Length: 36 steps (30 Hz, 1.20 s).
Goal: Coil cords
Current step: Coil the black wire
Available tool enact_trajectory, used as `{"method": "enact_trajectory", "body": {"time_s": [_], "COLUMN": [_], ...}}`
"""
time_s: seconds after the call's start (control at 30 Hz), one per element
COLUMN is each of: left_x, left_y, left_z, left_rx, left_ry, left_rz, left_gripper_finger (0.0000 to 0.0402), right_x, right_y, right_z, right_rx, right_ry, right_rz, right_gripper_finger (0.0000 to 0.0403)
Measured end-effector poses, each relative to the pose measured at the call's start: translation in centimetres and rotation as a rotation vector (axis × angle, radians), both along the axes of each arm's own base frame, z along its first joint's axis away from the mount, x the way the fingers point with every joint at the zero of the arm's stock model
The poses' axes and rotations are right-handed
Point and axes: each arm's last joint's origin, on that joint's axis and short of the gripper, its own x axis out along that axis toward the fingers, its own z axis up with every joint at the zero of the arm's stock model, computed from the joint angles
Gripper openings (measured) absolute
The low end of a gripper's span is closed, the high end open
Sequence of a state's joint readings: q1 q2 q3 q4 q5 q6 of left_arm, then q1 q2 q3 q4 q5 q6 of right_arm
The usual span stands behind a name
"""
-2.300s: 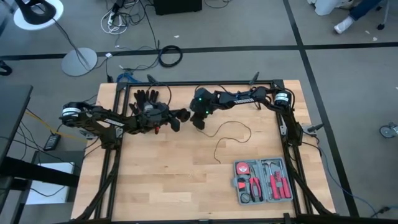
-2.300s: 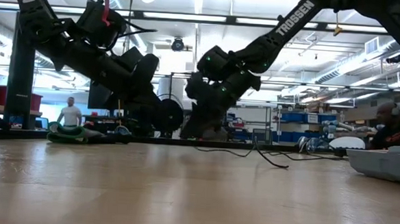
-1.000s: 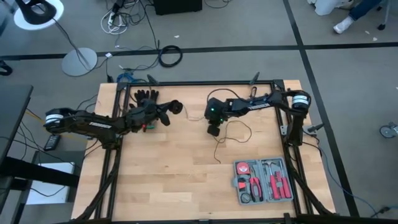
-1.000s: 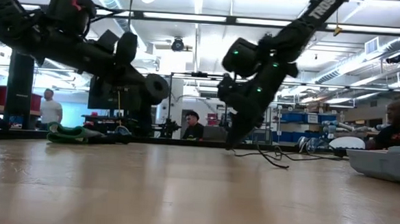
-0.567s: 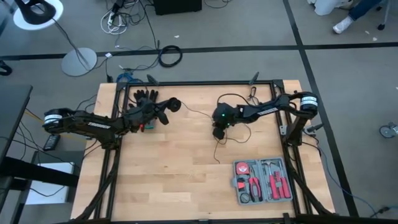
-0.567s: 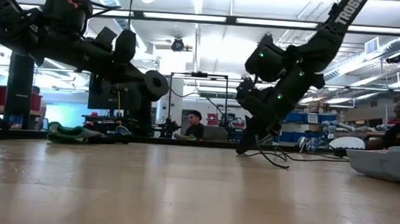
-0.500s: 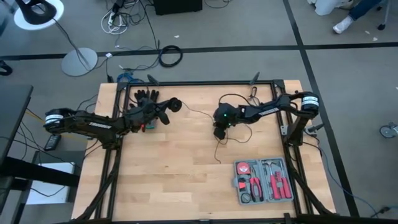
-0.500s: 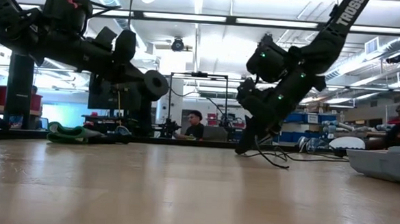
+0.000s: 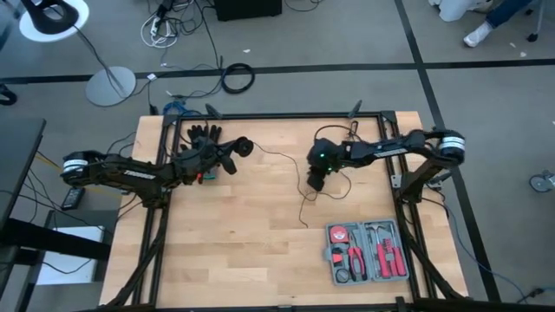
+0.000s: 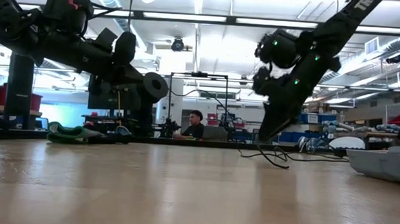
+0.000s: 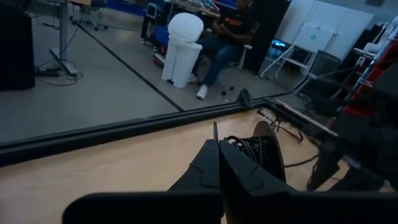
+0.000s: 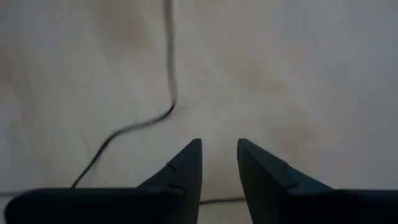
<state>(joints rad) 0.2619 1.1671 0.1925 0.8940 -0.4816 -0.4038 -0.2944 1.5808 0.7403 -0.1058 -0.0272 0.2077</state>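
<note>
The left gripper (image 9: 236, 152), far left, is clamped on the disc (image 9: 244, 146). The right gripper (image 12: 219, 163), jaws narrowly parted and empty, hangs over the wire (image 12: 166, 93) mid-table.

- Left arm (image 9: 130, 171): dark, slender links joined in a chain, with a pale round cap at the joint farthest from the bench (image 9: 243, 243) centre.
- Right arm (image 9: 390, 150): same dark build, with a pale cap at its outer joint and a green light glowing on the wrist housing.
- Right tool (image 12: 219, 163): two black, wedge-shaped fingers tapering to blunt tips.
- Left tool (image 11: 219, 168): black fingers of like form.
</note>
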Motion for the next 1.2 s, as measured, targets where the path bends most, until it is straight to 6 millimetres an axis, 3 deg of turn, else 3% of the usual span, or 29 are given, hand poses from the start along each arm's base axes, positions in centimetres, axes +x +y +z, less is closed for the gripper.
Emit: {"method": "enact_trajectory", "body": {"time_s": [0.17, 0.33, 0.47, 0.8, 0.93, 1.2], "left_x": [0.0, 0.0, 0.0, 0.0, 0.0, 0.0], "left_y": [0.0, 0.0, 0.0, 0.0, 0.0, 0.0], "left_z": [0.0, 0.1, 0.0, 0.0, -0.1, -0.1], "left_rx": [0.002, 0.006, 0.015, 0.027, 0.039, 0.04], "left_ry": [0.002, -0.004, 0.009, 0.026, 0.044, 0.052], "left_rz": [-0.001, -0.005, -0.007, -0.009, -0.011, -0.008], "left_gripper_finger": [0.0, 0.0, 0.0, 0.0, 0.0, 0.0], "right_x": [-0.9, 1.2, 3.0, 7.5, 7.8, 7.5], "right_y": [-0.6, -1.4, -1.2, -0.8, -0.9, -0.8], "right_z": [2.7, 5.6, 6.3, 4.2, 4.0, 4.5], "right_rx": [-0.115, -0.283, -0.408, -0.419, -0.413, -0.412], "right_ry": [-0.062, -0.407, -0.568, -0.366, -0.335, -0.33], "right_rz": [-0.05, -0.042, 0.03, 0.167, 0.167, 0.165], "right_gripper_finger": [0.0102, 0.0104, 0.0104, 0.0098, 0.0088, 0.0024]}}
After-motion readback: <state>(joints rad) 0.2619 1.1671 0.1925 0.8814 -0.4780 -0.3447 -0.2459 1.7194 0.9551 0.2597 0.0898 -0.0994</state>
